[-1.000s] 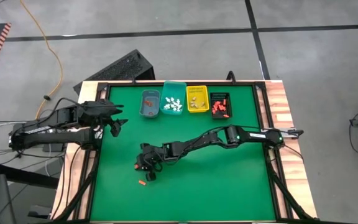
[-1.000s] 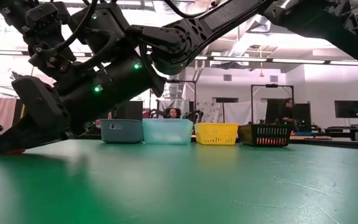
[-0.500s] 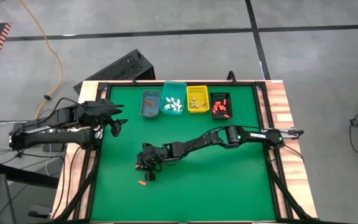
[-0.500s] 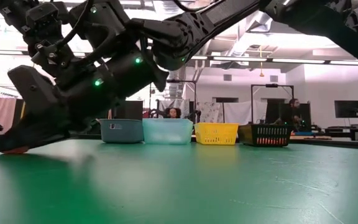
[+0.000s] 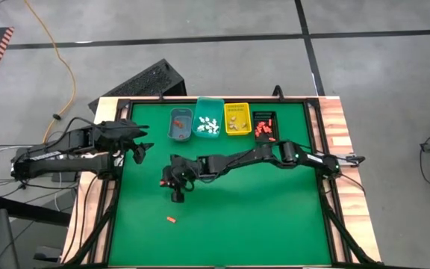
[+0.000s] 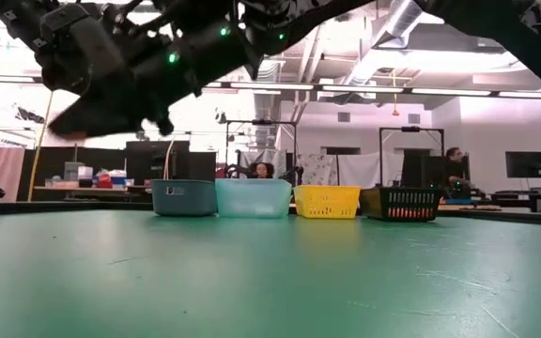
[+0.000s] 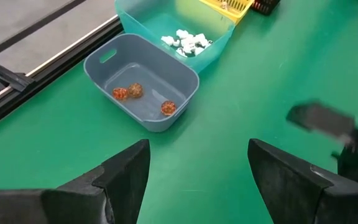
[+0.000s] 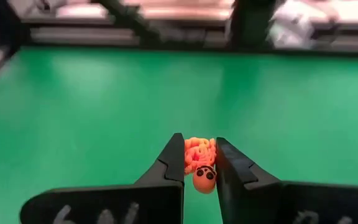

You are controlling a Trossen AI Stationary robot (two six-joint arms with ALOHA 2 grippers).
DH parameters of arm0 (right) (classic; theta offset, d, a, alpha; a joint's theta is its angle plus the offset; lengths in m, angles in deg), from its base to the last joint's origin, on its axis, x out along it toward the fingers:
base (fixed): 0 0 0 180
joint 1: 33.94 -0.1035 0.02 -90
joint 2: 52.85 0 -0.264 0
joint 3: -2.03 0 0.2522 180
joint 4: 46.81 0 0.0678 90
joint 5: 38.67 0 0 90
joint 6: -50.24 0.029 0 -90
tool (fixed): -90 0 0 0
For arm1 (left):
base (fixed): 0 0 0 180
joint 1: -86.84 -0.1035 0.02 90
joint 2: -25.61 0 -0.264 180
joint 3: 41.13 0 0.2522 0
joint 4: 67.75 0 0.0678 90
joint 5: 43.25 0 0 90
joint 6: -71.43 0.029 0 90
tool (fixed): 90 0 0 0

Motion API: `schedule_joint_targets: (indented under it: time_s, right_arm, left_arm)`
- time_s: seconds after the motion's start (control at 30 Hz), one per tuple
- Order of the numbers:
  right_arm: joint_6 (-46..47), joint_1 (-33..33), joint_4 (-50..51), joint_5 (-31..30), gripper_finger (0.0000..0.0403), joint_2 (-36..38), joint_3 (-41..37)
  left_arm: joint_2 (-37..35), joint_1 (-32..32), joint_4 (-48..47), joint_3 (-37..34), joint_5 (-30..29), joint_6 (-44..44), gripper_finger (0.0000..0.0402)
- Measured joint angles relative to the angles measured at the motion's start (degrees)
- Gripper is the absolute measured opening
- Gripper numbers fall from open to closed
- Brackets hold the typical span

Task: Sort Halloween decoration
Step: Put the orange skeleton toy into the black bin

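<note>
The right gripper (image 8: 199, 167) sits left of centre in the high view, above the green table mat (image 5: 260, 217), its two dark fingers (image 8: 169, 163) pinched on a small orange skeleton-like figurine with a skull face (image 8: 200, 163). A second tiny orange piece (image 5: 171, 220) lies loose on the mat, lower left of centre. Along the upper edge of the mat stands a row of bins: a grey-blue plastic bin (image 7: 143, 88) holding three round orange-brown pieces (image 7: 135, 91), a teal bin (image 5: 208, 117) with white pieces (image 7: 187, 42), a yellow bin (image 5: 237, 119) and a black bin (image 5: 264, 125) with red-orange pieces. The left gripper (image 7: 197, 180) waits at the mat's left edge, fingers spread wide and empty.
</note>
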Motion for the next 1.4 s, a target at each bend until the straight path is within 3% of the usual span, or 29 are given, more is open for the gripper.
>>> schedule_joint_targets:
  time_s: [1.1,1.23,1.4]
  right_arm:
    - [-13.0,13.9,35.6,1.6,0.0054,18.7,0.1]
    - [-13.3,16.1,35.6,2.5,0.0045,25.2,-5.9]
    - [-11.4,18.2,28.4,2.4,0.0019,37.3,-21.8]
  left_arm:
    - [0.0,0.0,-0.1,0.0,0.1,-2.5,0.0261]
    - [0.0,0.0,0.0,0.0,0.0,-2.5,0.0261]
    - [0.0,0.0,0.0,0.0,-0.1,-2.4,0.0261]
